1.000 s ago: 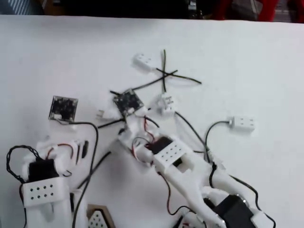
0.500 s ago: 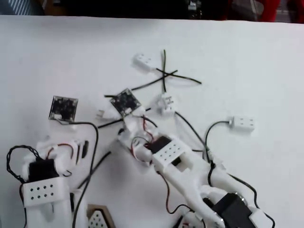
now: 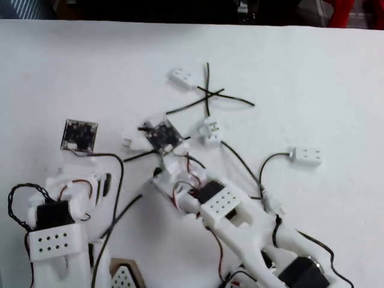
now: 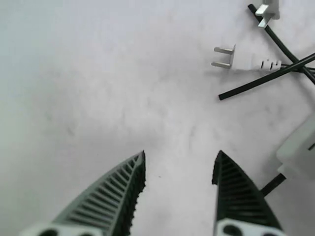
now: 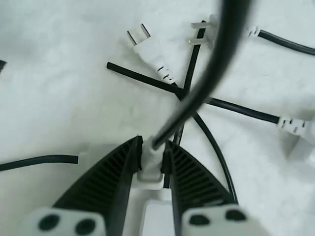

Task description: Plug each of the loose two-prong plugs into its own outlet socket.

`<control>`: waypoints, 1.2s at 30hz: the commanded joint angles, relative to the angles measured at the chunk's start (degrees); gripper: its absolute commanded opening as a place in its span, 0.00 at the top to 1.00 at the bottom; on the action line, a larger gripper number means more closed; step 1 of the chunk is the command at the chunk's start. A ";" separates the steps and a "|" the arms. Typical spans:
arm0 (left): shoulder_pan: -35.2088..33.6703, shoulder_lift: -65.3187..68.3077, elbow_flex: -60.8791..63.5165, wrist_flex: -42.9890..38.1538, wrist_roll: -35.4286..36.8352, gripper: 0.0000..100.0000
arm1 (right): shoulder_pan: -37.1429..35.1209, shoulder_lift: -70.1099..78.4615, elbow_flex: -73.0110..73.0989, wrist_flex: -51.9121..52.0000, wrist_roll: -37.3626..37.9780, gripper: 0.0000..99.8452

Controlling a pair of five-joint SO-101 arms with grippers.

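Observation:
My right gripper point(image 5: 151, 147) is shut on a white plug point(image 5: 149, 164) whose black cord point(image 5: 206, 78) rises out of the jaws. In the high view this gripper point(image 3: 170, 164) sits just below its black square camera board at the table's middle. The left arm's black camera board is at the left. Loose white two-prong plugs lie around: one point(image 3: 133, 141) left of the middle camera board, one point(image 3: 210, 131) to its right; a white outlet block lies farther back. My left gripper point(image 4: 179, 156) stands open over bare table near the front left, with a loose plug point(image 4: 236, 56) ahead of it.
Black cords point(image 3: 210, 96) cross on the table behind the middle camera board. A white block point(image 3: 307, 155) with a cord lies at the right. A cord point(image 3: 117, 174) runs from the left camera board toward the front edge. The back and far right of the table are bare.
My right arm has drawn back a little toward the front right, plug still gripped. The middle camera board has shifted and turned slightly. The left arm has not moved.

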 commanded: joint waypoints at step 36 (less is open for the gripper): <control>24.75 0.13 -0.35 -22.51 15.30 0.77 | -1.98 -13.23 2.02 1.98 0.18 0.98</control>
